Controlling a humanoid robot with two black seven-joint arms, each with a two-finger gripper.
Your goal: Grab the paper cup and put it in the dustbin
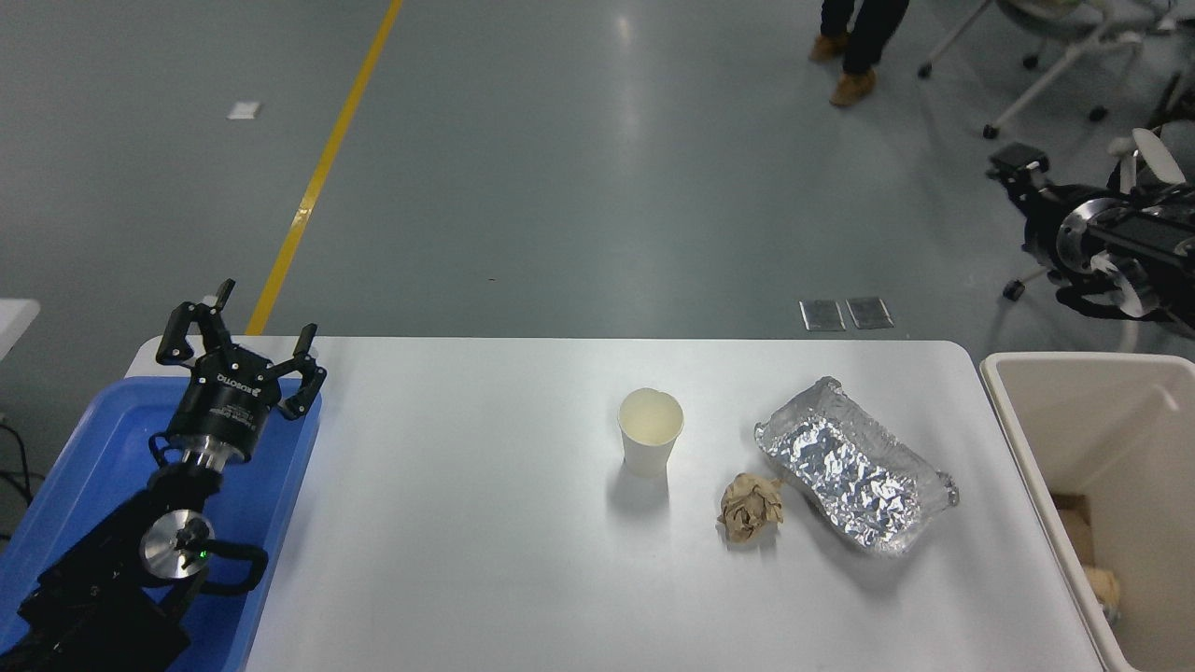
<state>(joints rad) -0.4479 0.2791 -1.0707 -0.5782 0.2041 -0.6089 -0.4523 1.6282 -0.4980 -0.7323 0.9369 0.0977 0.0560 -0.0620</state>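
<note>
The white paper cup (650,431) stands upright near the middle of the white table (448,523), with nothing touching it. The cream-beige dustbin (1019,439) stands off the table's right edge, and some scraps lie at its bottom. My right arm comes in from the right edge, raised high beyond the bin's far side. Its gripper (1016,168) points left, far from the cup and blurred. My left gripper (241,347) is parked open and empty over the blue tray (93,448) at the lower left.
A crumpled brown paper ball (750,507) and a crinkled foil tray (854,467) lie right of the cup, between it and the bin. A person's legs (859,42) and office chairs (1055,56) are on the floor beyond the table.
</note>
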